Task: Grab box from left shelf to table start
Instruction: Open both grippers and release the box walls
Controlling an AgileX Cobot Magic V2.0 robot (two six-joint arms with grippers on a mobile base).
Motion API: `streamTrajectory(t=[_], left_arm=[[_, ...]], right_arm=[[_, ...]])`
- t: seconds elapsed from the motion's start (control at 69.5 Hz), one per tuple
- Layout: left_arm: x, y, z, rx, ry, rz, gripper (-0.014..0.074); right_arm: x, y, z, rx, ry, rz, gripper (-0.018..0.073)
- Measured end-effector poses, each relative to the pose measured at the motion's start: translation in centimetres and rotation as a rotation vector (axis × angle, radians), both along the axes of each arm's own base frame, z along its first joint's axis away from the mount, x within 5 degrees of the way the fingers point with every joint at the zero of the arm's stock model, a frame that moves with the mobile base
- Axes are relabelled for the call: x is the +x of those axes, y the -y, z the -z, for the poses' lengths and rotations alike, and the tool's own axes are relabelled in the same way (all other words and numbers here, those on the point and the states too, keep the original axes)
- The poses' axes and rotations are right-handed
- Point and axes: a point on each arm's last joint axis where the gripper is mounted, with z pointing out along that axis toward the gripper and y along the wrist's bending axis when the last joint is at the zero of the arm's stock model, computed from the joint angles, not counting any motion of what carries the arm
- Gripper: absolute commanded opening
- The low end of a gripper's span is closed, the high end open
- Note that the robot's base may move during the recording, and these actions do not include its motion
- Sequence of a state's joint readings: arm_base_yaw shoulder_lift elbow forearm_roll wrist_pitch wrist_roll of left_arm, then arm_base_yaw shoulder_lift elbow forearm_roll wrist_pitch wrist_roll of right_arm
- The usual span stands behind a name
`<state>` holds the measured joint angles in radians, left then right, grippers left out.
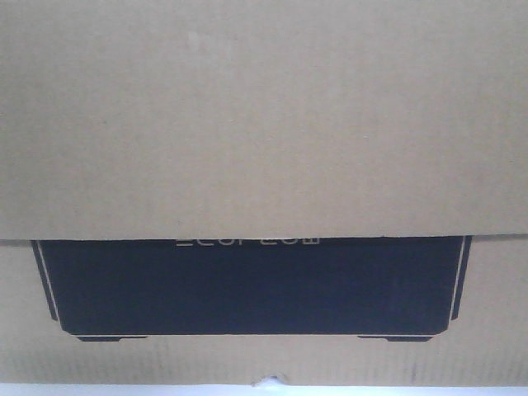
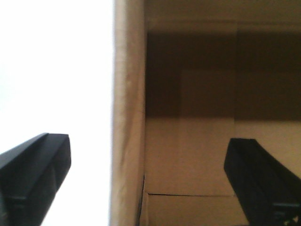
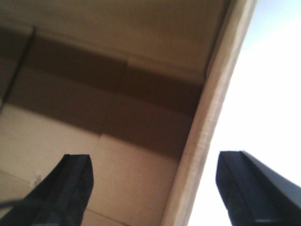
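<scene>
**A:** Where is the large brown corrugated cardboard box (image 1: pixel 264 115) with the black trapezoid print?

**B:** Right up against the front camera. It fills that whole view, with the print low in the middle, pale lettering along its top edge and a small nick in the bottom edge. A thin pale strip shows beneath it; I cannot tell whether that is the table. No shelf rail shows in any view.

**A:** And how does it lie relative to the arms?

**B:** Between them. Its long axis runs left to right across the scene, and each arm has one end wall. In the left wrist view the box's left wall stands as an upright edge between the two black fingers of the left gripper (image 2: pixel 146 181): one finger outside against the white glare, the other inside the shaded cardboard interior.

**A:** The right side the same?

**B:** Mirrored. The right gripper (image 3: pixel 153 188) straddles the right wall, one finger inside, one outside.

**A:** Clamped?

**B:** No. Both stand wide apart, with clear gaps to the cardboard on each side.

**A:** Which arm is nearer?

**B:** Neither, as far as I can judge. Both are equally placed, so the coming move likely turns on closing each gripper onto its wall.
</scene>
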<state>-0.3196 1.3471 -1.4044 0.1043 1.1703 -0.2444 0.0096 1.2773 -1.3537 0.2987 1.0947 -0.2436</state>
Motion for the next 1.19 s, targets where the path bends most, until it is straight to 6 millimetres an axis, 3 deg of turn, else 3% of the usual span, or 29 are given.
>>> streamTrajectory(t=[0.086,0.158,0.288,0.374,0.431,0.518,0.662,0.949,1.194], left_arm=[[-2.2,-0.8,-2.2,-0.013,0.079,-0.003,0.0536],[-4.0,-1.6,-3.8,-0.018,0.148,-0.006,0.0472],[-8.3,-3.5,-5.9,-0.006,0.28,-0.021,0.0295],[-10.7,-4.4,-5.7,0.0,0.329,-0.025,0.0155],[-12.4,-5.0,-5.3,-0.005,0.37,-0.025,0.0051],[-14.5,-5.7,-3.6,-0.012,0.402,-0.018,-0.0111],[-17.2,-6.5,-0.3,-0.032,0.479,-0.001,-0.009],[-20.1,-7.2,6.6,-0.074,0.635,0.04,-0.009],[-21.1,-7.3,8.6,-0.1,0.722,0.053,-0.009]], right_arm=[[-1.2,0.0,-1.4,0.006,0.054,0.007,0.0602],[-2.4,0.0,-2.3,0.014,0.081,0.014,0.0519],[-5.0,0.0,-3.8,0.031,0.122,0.026,0.0214],[-7.0,0.0,-4.4,0.035,0.164,0.029,0.0034],[-8.3,0.0,-4.3,0.038,0.181,0.032,0.007],[-10.2,0.1,-3.3,0.04,0.211,0.044,0.0054],[-13.3,0.5,-0.1,0.025,0.28,0.079,0.0054],[-18.9,1.3,7.4,-0.009,0.5,0.148,0.0054],[-20.7,1.5,11.0,0.004,0.628,0.175,0.0054]])
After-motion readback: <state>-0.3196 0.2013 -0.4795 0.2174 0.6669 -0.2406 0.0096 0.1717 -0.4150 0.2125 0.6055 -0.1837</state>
